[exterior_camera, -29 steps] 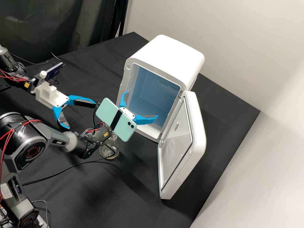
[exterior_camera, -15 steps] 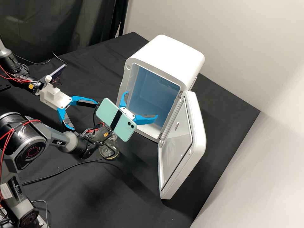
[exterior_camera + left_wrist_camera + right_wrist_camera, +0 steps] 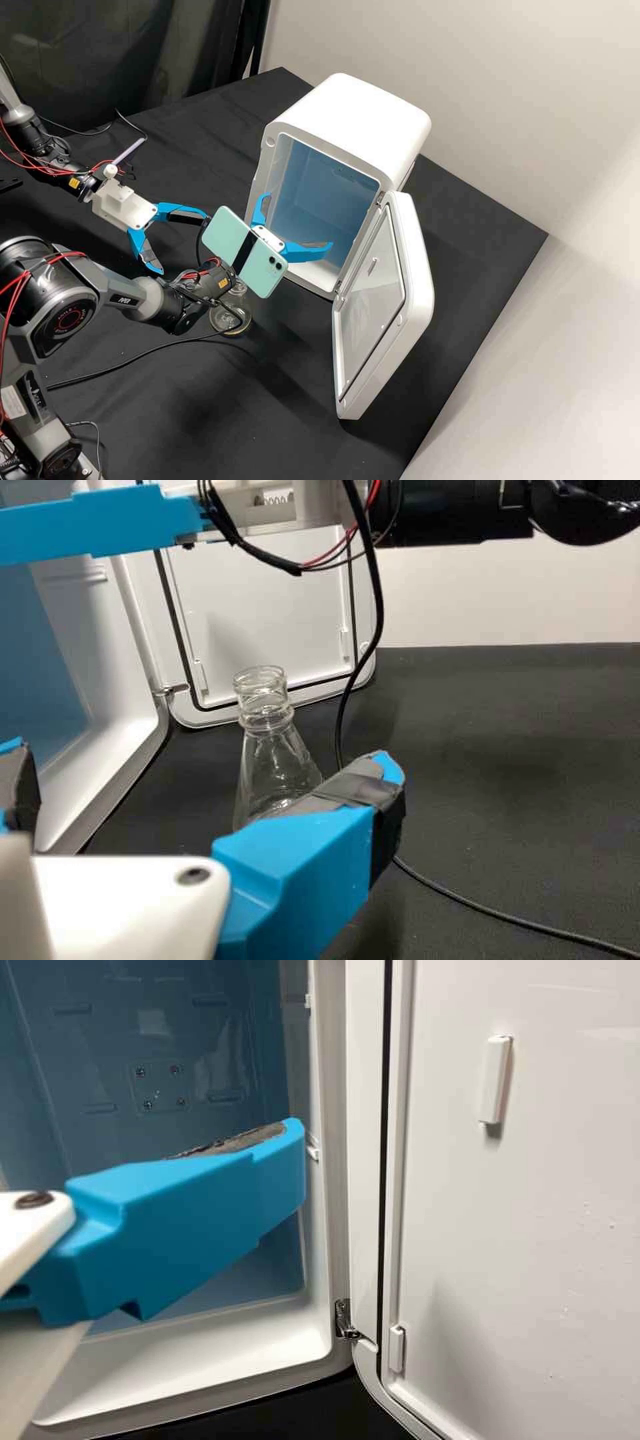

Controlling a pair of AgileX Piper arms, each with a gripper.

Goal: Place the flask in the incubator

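The clear glass flask point(image 3: 230, 319) stands upright on the black bench, left of the incubator and partly hidden behind my right arm's wrist. The white incubator point(image 3: 360, 120) has a blue inside, and its door point(image 3: 383, 300) is swung wide to the right. My left gripper point(image 3: 179, 243) is open, hanging above the bench up-left of the flask. In the left wrist view the flask point(image 3: 268, 765) stands a short way ahead of the spread fingers point(image 3: 335, 825). My right gripper point(image 3: 295, 224) is open at the incubator's mouth, one blue finger point(image 3: 195, 1210) in front of the blue cavity.
A mint-green phone point(image 3: 243, 250) is mounted on my right wrist above the flask. A black cable point(image 3: 133, 357) trails across the bench at the front left. The open door point(image 3: 520, 1210) bounds the space to the right of the incubator's mouth. The bench edge point(image 3: 480, 333) runs along the right.
My left gripper has moved to the right and a little lower, closer to the flask, staying open. The right arm, flask and door have not moved.
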